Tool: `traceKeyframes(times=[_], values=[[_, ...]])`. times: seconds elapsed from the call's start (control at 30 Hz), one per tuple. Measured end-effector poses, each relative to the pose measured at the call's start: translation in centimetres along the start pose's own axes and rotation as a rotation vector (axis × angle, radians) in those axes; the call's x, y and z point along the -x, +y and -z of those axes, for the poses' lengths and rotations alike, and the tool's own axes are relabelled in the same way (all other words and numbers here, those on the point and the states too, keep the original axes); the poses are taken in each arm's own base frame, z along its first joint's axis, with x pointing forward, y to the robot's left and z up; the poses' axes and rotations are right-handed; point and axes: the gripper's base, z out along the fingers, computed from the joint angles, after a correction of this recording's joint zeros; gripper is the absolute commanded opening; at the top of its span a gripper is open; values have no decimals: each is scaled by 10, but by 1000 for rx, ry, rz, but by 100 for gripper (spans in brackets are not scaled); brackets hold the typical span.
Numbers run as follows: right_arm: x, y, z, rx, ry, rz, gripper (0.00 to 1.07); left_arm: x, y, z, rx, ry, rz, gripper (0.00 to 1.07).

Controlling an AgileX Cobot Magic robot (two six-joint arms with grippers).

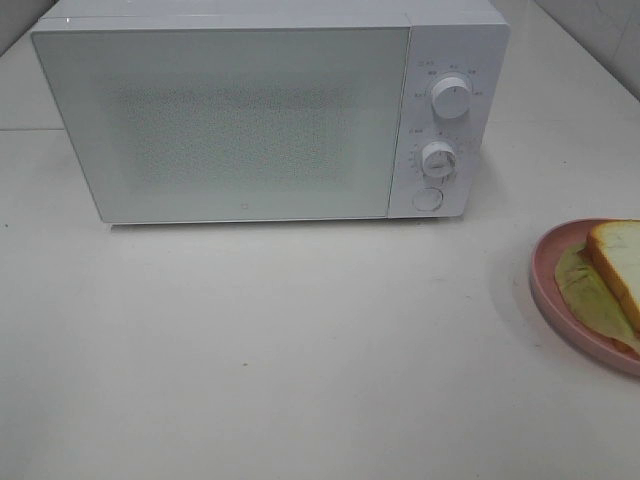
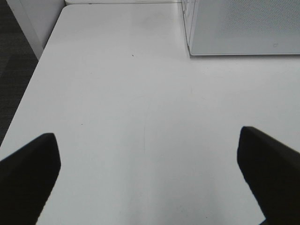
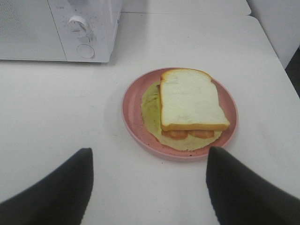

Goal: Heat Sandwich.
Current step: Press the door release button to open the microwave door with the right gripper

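The sandwich [image 3: 190,101], a square slice of pale bread over a green lettuce leaf, lies on a round pink plate [image 3: 133,96]. In the exterior high view the sandwich [image 1: 618,262] and plate [image 1: 545,275] sit at the right edge of the table. A white microwave [image 1: 250,110] with its door shut stands at the back. My right gripper [image 3: 147,180] is open and empty, a short way in front of the plate. My left gripper [image 2: 147,173] is open and empty over bare table, with the microwave's corner [image 2: 243,28] ahead of it. Neither gripper shows in the exterior high view.
The microwave has two round knobs [image 1: 452,97] and a round button [image 1: 428,199] on its right panel. The white table [image 1: 300,340] ends at an edge with dark floor [image 2: 14,61] beyond it in the left wrist view.
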Motion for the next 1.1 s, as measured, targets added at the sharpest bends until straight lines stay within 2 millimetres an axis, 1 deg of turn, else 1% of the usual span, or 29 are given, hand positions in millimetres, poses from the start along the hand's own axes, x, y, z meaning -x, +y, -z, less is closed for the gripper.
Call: traceKeyframes(times=[0.43, 0.5, 0.53, 0.63, 0.67, 0.77, 0.83, 0.87, 0.93, 1.0, 1.1], values=[[0, 0, 0, 0, 0, 0, 67, 0, 0, 0, 0, 0, 0, 98], [0, 0, 0, 0, 0, 0, 71, 0, 0, 0, 0, 0, 0, 98], [0, 0, 0, 0, 0, 0, 71, 0, 0, 0, 0, 0, 0, 98], [0, 0, 0, 0, 0, 0, 79, 0, 0, 0, 0, 0, 0, 98], [0, 0, 0, 0, 0, 0, 83, 0, 0, 0, 0, 0, 0, 98], [0, 0, 0, 0, -1, 0, 85, 0, 0, 0, 0, 0, 0, 98], [6, 0, 1, 0, -9, 0, 85, 0, 0, 0, 0, 0, 0, 98], [6, 0, 1, 0, -9, 0, 85, 0, 0, 0, 0, 0, 0, 98], [14, 0, -1, 0, -12, 0, 84, 0, 0, 0, 0, 0, 0, 98], [25, 0, -8, 0, -19, 1, 83, 0, 0, 0, 0, 0, 0, 98], [31, 0, -13, 1, -14, 2, 82, 0, 0, 0, 0, 0, 0, 98]])
